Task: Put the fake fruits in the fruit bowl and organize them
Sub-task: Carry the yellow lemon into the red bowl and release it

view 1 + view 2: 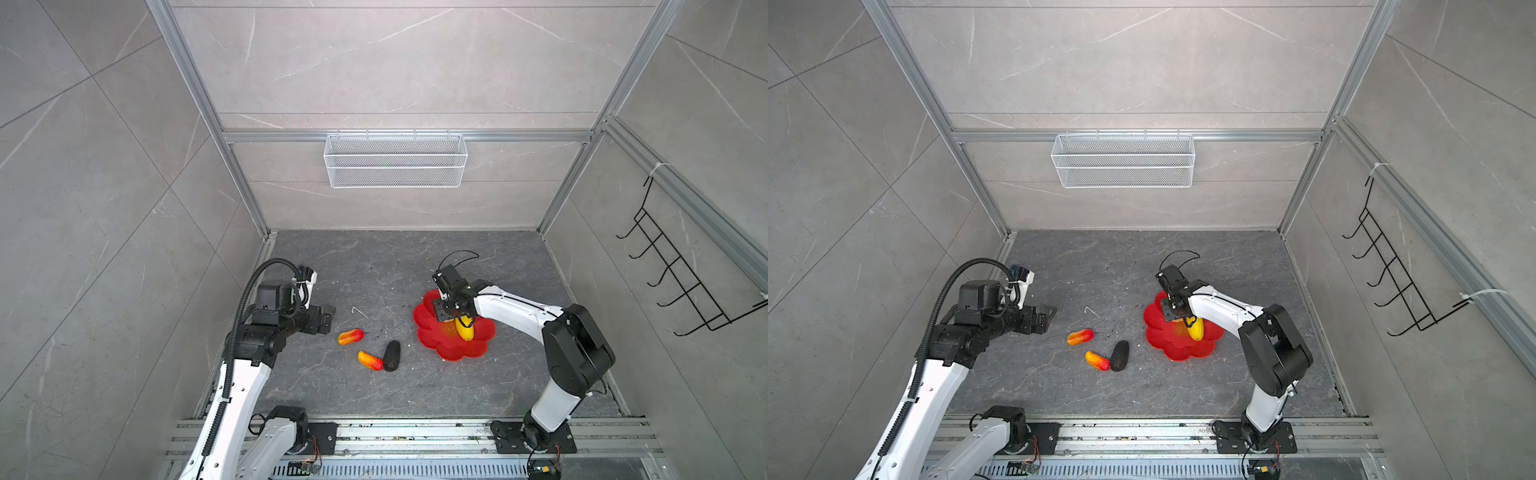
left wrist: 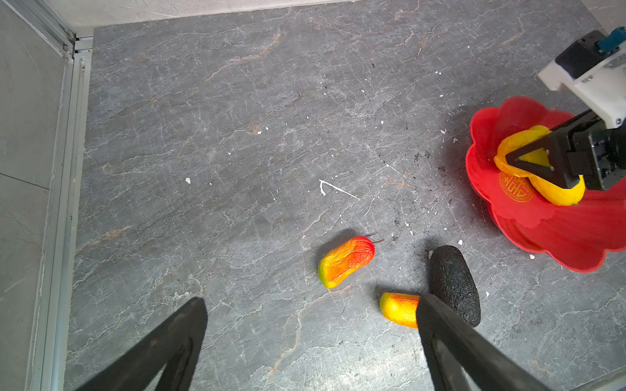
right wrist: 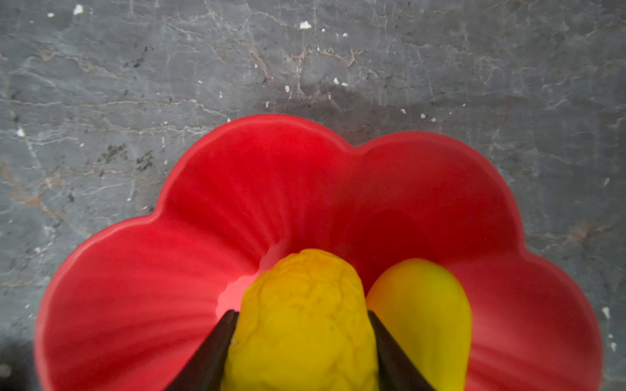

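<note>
The red flower-shaped fruit bowl (image 1: 432, 338) (image 1: 1160, 338) (image 2: 559, 233) (image 3: 237, 203) sits right of centre on the dark stone floor. My right gripper (image 3: 302, 313) (image 1: 451, 322) hangs over it, shut on a wrinkled yellow fruit (image 3: 301, 338) (image 2: 518, 142). A smooth yellow fruit (image 3: 423, 315) (image 1: 466, 330) lies in the bowl beside it. On the floor to the left lie two orange-red fruits (image 1: 350, 336) (image 1: 370, 360) (image 2: 346, 261) (image 2: 398, 308) and a dark oval fruit (image 1: 391, 355) (image 2: 454, 284); the nearer orange-red one touches the dark one. My left gripper (image 2: 311, 301) (image 1: 330, 318) is open and empty, left of them.
A white wire mesh basket (image 1: 395, 160) hangs on the back wall, and a black wire hook rack (image 1: 681, 274) on the right wall. Aluminium frame posts line the corners. White crumbs and dark specks dot the floor between the fruits and the bowl.
</note>
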You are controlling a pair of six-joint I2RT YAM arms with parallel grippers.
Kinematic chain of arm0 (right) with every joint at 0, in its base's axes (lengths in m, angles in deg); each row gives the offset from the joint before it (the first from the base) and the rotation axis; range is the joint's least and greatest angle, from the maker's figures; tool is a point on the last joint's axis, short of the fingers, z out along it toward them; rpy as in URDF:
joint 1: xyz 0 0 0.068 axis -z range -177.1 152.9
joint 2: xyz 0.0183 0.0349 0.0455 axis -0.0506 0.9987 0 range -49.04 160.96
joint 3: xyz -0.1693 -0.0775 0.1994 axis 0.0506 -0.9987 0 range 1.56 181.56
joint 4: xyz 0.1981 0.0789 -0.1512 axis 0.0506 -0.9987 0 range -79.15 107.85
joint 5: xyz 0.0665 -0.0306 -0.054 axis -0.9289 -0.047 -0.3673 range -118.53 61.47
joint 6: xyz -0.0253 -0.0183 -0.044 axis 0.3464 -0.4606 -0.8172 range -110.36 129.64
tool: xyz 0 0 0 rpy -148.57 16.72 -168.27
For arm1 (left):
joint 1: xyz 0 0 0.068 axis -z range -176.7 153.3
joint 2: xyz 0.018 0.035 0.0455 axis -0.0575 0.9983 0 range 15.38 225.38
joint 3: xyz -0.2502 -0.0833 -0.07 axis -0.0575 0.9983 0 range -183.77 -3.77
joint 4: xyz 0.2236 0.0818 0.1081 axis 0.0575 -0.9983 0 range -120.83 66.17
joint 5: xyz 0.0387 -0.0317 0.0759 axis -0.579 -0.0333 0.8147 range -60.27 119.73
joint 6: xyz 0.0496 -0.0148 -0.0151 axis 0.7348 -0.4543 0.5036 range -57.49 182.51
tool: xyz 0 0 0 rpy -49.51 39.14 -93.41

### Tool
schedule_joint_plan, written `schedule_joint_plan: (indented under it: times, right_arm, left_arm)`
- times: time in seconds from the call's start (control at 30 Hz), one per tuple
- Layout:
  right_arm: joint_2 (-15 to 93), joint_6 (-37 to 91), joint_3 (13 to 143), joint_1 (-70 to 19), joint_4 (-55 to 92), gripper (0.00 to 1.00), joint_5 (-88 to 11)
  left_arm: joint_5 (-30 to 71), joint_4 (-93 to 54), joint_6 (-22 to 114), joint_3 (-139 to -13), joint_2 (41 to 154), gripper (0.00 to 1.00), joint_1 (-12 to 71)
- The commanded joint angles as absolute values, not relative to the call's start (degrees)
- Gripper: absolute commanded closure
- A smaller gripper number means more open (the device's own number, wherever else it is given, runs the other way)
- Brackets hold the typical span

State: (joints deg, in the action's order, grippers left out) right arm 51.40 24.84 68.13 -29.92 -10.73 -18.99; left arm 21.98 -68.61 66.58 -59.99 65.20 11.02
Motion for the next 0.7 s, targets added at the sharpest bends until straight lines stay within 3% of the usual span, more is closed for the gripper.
schedule_joint_plan:
  times: [0.0, 0.2, 0.5, 0.67]
  right_arm:
    - [53.0, 24.5, 67.4, -29.5, -8.9, 0.51, -19.4]
    - [53.8, 24.5, 66.7, -29.1, -8.4, 0.47, -19.4]
    - [51.1, 23.7, 68.6, -29.0, -12.2, 0.27, -19.1]
    - [46.3, 22.6, 70.7, -28.9, -15.8, 0.11, -18.6]
  left_arm:
    - [21.8, -67.9, 66.5, -60.2, 64.8, 0.0, 10.8]
    - [21.7, -67.9, 66.6, -60.2, 65.0, 0.0, 10.8]
    - [21.7, -68.0, 66.6, -60.3, 65.3, 0.0, 10.8]
    - [21.8, -68.0, 66.6, -60.4, 65.4, 0.0, 10.8]
